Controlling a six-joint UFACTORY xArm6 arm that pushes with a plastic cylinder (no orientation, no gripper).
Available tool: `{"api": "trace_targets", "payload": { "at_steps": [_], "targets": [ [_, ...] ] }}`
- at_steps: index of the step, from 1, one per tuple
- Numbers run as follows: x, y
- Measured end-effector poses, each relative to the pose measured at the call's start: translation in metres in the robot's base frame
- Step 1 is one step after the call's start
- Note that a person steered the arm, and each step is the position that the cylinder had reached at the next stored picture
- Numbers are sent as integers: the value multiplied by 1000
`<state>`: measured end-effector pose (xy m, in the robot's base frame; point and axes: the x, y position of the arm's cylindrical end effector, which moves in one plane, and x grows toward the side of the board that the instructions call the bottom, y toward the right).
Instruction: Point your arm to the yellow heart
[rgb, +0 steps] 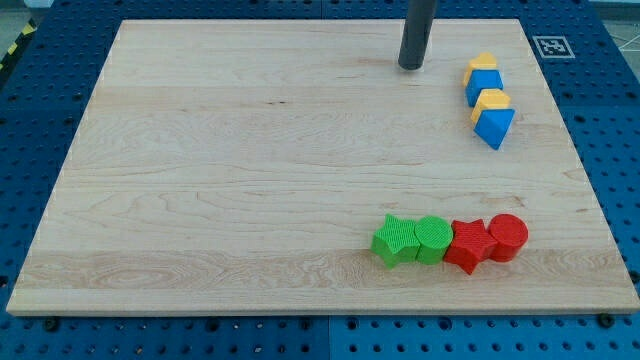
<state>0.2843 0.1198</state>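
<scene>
My tip (411, 66) rests on the wooden board (250, 170) near the view's top, right of centre. To its right, several blocks form a short column. From top to bottom they are a yellow block (484, 63), a blue cube (484, 86), a second yellow block (491, 100) and a blue triangle (495, 127). The upper yellow block is the heart. The tip stands about a block's width left of the upper yellow block and touches nothing.
A row of blocks lies near the view's bottom right: a green star (396, 241), a green round block (433, 238), a red star (467, 246) and a red round block (508, 237). A blue pegboard (40, 110) surrounds the board.
</scene>
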Motion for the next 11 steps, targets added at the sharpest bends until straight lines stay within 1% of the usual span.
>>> {"api": "trace_targets", "payload": {
  "at_steps": [2,3,5,7,11],
  "targets": [
    [-24,1],
    [-29,20],
    [-30,104],
    [-28,148],
    [-2,146]
  ]
}}
